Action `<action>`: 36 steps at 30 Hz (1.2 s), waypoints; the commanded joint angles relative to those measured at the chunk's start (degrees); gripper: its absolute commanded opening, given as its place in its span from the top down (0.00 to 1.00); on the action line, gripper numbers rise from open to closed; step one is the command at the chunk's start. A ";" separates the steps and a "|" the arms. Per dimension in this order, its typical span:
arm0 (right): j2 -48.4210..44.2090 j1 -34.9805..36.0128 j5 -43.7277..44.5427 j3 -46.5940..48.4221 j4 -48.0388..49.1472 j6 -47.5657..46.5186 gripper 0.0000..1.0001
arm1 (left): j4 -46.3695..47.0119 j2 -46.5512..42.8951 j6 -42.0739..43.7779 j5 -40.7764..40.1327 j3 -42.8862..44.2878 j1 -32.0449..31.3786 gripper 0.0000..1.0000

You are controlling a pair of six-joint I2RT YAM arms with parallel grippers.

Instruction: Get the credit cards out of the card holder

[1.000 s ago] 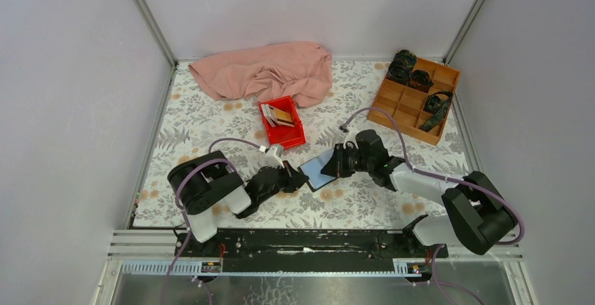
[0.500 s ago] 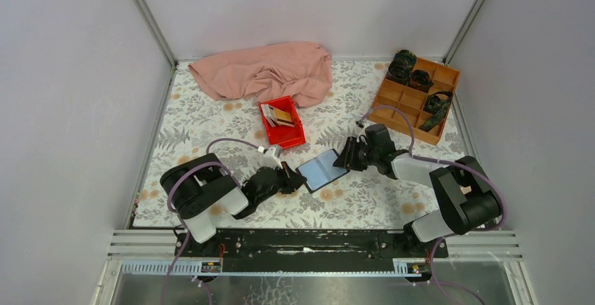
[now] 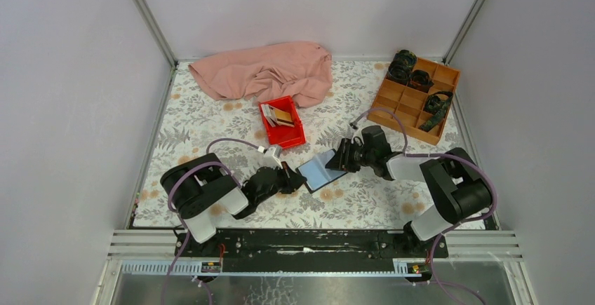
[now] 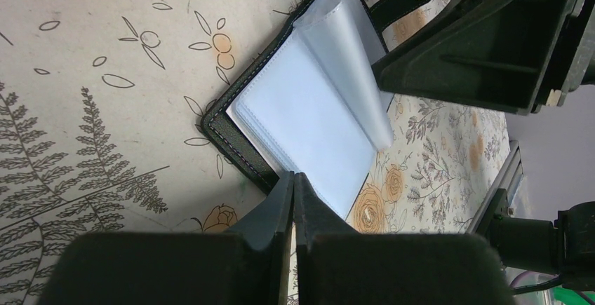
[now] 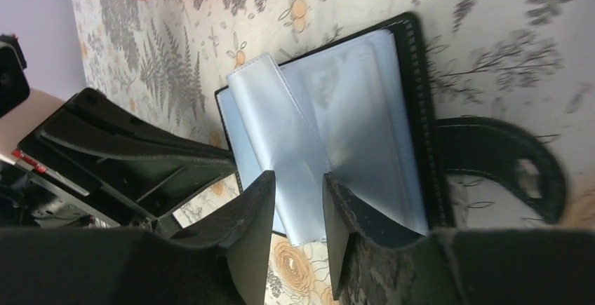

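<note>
The card holder [image 3: 321,171] lies open on the floral mat, black outside with pale blue clear sleeves inside [image 4: 309,116]. My left gripper [image 3: 297,181] is shut, its tips [image 4: 293,177] on the holder's near left edge. My right gripper [image 3: 340,160] is open at the holder's right side, and one loose sleeve page [image 5: 281,144] stands up between its fingers [image 5: 298,182]. I see no card in the sleeves that show. Several credit cards [image 3: 279,115] lie in the red tray [image 3: 292,137]. The holder's snap strap [image 5: 519,172] sticks out to the right.
A pink cloth [image 3: 266,71] lies at the back. A wooden compartment box [image 3: 414,98] with dark straps stands at the back right. The right arm's body [image 4: 491,38] looms just over the holder in the left wrist view.
My right gripper drew back to the right off the holder, then came back to its right edge, where a sleeve page now stands up. The left gripper has stayed put.
</note>
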 commanded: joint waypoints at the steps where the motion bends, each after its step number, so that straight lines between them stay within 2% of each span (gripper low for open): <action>1: 0.29 3.43 -1.69 -0.54 0.71 0.85 0.61 | -5.08 1.89 1.86 0.14 -0.44 0.38 0.95; 14: -9.28 14.84 4.79 2.75 -6.71 -0.09 0.61 | -4.73 2.97 1.80 0.51 0.05 0.42 0.95; 24: -9.30 15.07 5.29 3.63 -7.98 -0.89 0.60 | -4.05 3.24 1.42 1.14 0.08 0.41 0.96; 27: -11.01 13.19 9.71 5.00 -12.67 -3.17 0.59 | -4.28 2.51 1.42 0.71 -0.62 0.41 0.96; 32: -10.41 0.49 5.23 2.72 -12.68 -2.88 0.51 | -5.02 1.07 1.67 0.75 -0.93 0.41 0.96; 36: -8.51 -0.85 8.51 3.01 -14.74 -5.16 0.54 | -5.04 0.99 1.86 0.69 -0.93 0.40 0.96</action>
